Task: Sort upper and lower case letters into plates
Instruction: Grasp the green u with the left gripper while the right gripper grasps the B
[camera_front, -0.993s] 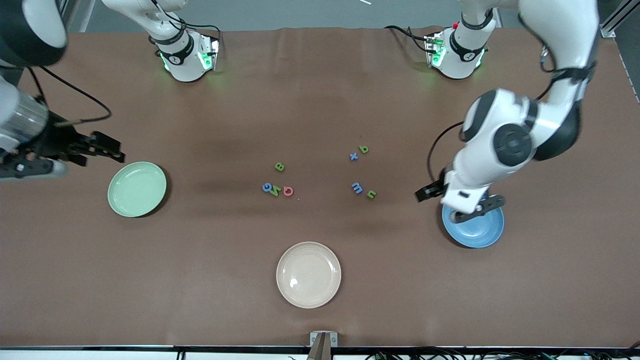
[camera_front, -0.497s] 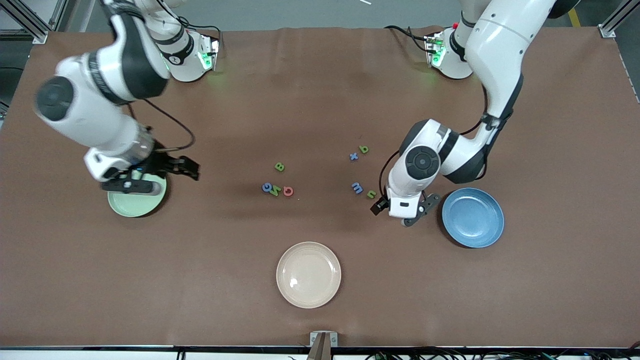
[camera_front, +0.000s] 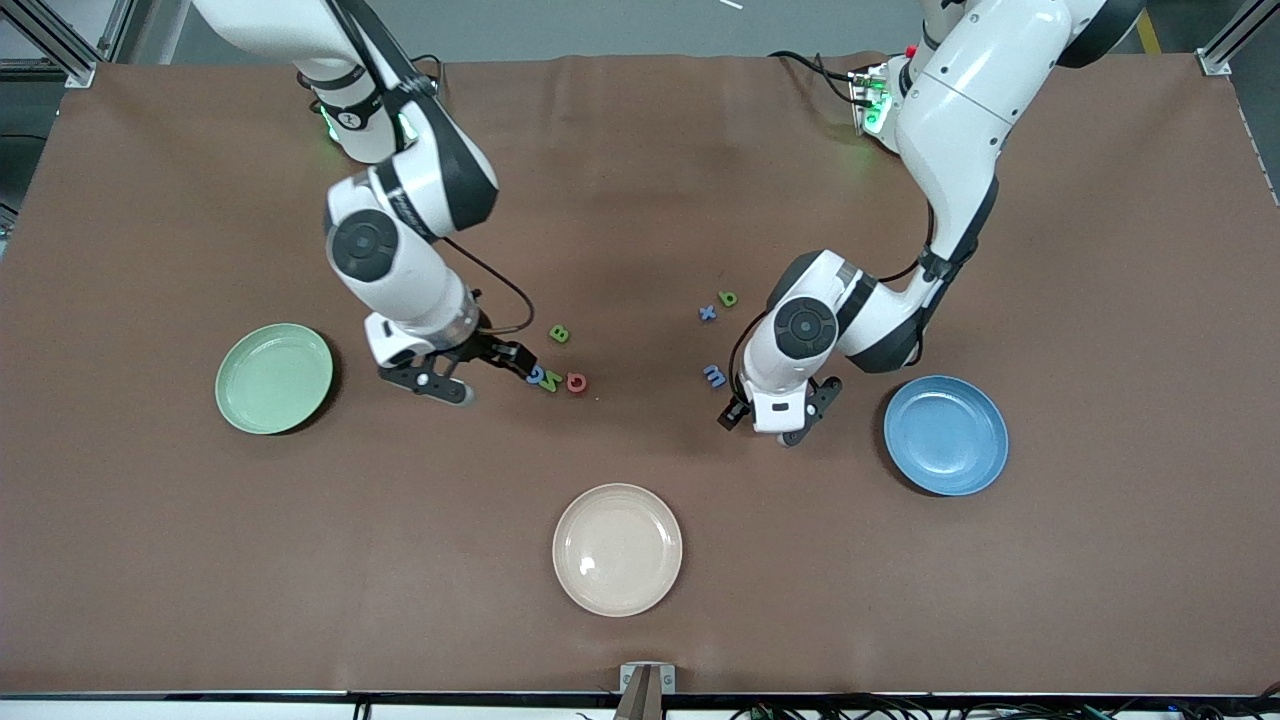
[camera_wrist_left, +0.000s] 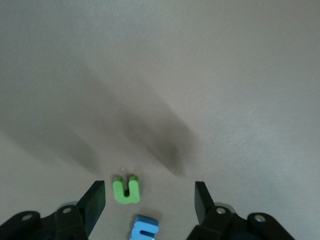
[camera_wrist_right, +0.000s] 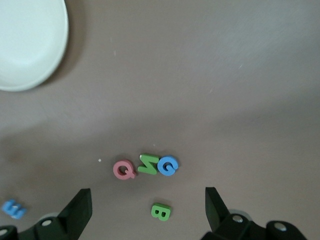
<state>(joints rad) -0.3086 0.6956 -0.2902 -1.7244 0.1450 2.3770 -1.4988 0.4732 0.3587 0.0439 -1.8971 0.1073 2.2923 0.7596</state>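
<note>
Brown tabletop: left gripper (camera_front: 762, 421) spread above green n (camera_wrist_left: 126, 189); right gripper (camera_front: 480, 372), spread, at blue G's (camera_front: 535, 375) nine o'clock; centre before pinching

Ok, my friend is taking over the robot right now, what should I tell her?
Left gripper: open, over the green n, next to the blue m.
Right gripper: open, beside the blue G, green N and red Q; green B is close by.
Blue x and green b lie on the table.
Mint green plate and blue plate: empty.
Done: nothing. Left: all eight letters.
</note>
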